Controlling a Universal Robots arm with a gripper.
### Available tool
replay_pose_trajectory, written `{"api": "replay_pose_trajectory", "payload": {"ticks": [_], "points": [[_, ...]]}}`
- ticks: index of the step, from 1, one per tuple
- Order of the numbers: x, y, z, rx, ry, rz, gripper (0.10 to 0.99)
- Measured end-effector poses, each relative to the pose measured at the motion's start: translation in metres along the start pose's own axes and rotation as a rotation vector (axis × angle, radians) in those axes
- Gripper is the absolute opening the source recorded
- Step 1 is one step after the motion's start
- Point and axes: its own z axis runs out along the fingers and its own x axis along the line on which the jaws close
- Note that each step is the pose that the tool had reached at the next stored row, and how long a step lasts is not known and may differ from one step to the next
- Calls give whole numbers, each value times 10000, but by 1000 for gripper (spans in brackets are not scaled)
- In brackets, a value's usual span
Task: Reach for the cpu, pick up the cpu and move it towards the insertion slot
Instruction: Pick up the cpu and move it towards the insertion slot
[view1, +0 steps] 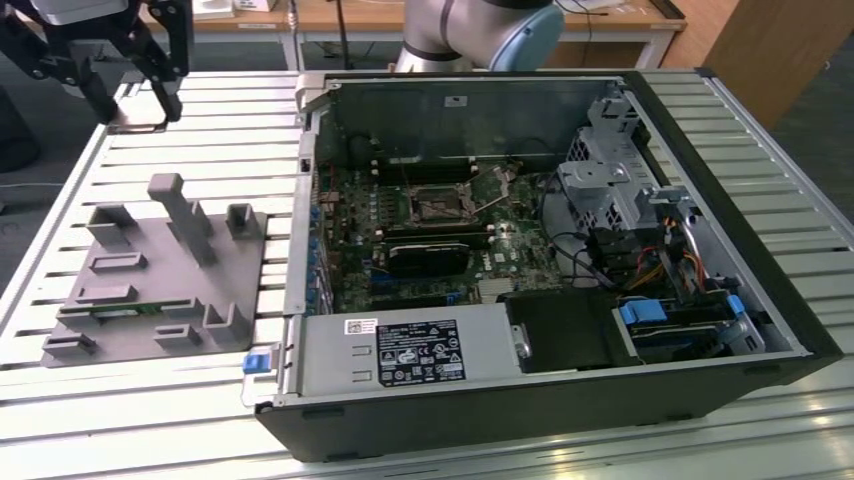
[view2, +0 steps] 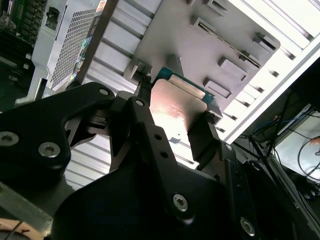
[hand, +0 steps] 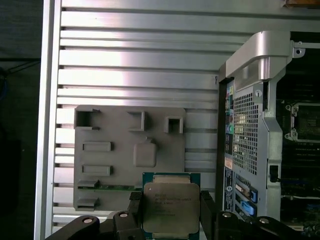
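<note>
The cpu (hand: 170, 205), a silvery square chip with a green edge, is clamped between my gripper's (hand: 170, 216) two black fingers (hand: 207, 212) and held above the slatted table. In the second wrist view its shiny face (view2: 176, 111) sits between the same fingers (view2: 202, 137). The exterior view has the gripper (view1: 135, 112) high at its far left, shut on the cpu (view1: 136, 125), well apart from the computer case. The insertion slot (view1: 438, 205), a dark square socket with a metal frame, lies on the motherboard inside the open case, and its edge (hand: 303, 120) appears in the first wrist view.
A grey parts fixture (view1: 160, 262) lies on the aluminium table (view1: 80, 160) below the gripper, with a green memory stick (hand: 111, 187) in it. The case wall (view1: 304, 200) stands between the fixture and the motherboard. A black heatsink block (view1: 430, 258) sits near the socket.
</note>
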Motion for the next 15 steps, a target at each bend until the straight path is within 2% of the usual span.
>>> {"api": "replay_pose_trajectory", "payload": {"ticks": [15], "points": [[-271,0,1,0,0,0,541]]}}
